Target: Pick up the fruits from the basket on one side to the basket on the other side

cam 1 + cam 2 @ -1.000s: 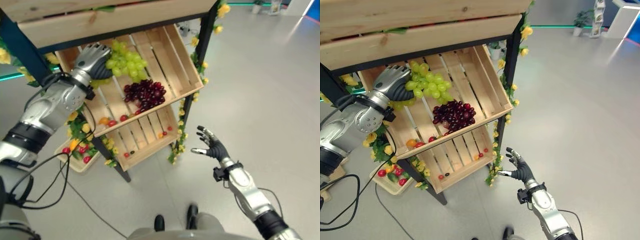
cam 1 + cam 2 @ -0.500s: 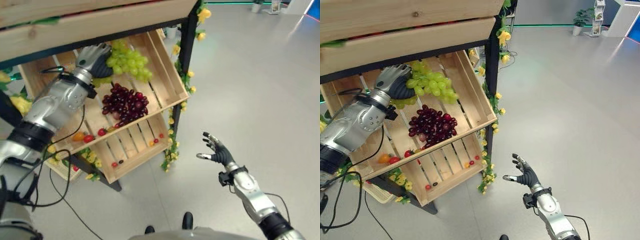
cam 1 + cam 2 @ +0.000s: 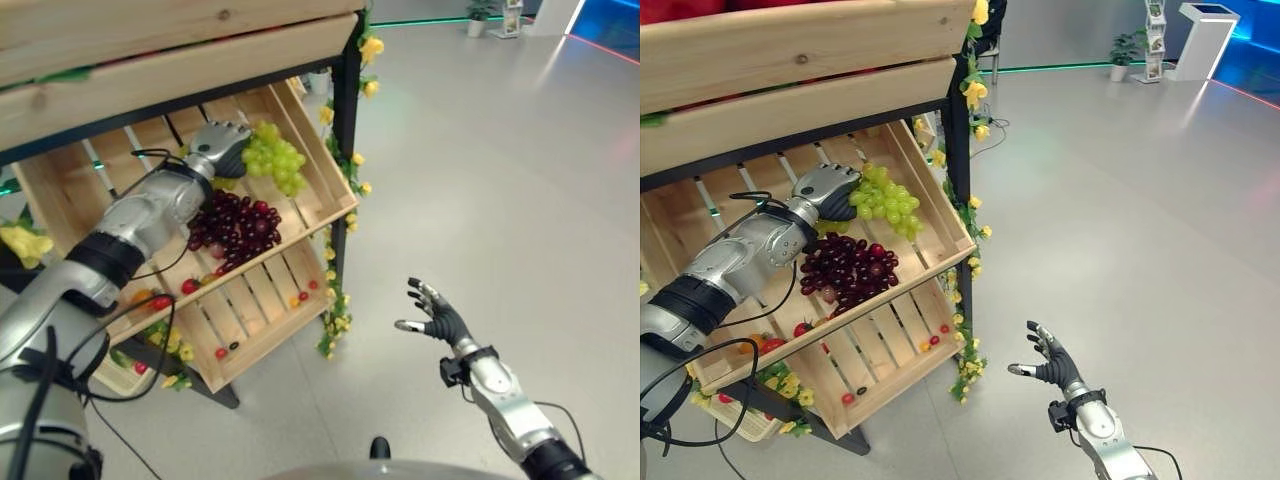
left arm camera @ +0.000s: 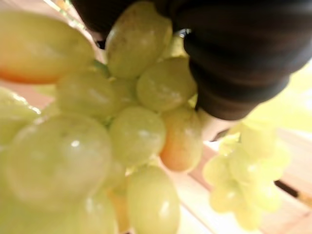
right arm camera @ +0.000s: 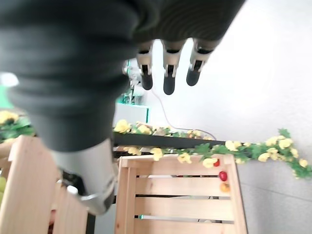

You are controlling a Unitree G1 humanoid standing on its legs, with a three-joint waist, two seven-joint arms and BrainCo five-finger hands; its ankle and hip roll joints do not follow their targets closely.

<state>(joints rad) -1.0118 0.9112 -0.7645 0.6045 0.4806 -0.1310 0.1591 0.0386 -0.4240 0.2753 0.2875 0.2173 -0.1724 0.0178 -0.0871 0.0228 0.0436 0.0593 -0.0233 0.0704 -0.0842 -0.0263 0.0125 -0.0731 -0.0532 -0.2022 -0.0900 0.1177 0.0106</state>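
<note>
Your left hand fingers grip the green grapes; loose berries dangling beyond them may tear off.

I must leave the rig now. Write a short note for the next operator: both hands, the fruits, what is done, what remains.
Left hand: shut on the green grapes, inside the middle wooden crate.
Right hand: open, idle above the floor.
Dark red grapes lie in the same crate; small tomatoes in the lower crate.
Done: green grapes grasped.
Left: set them down in this same crate, then the remaining fruit.
</note>
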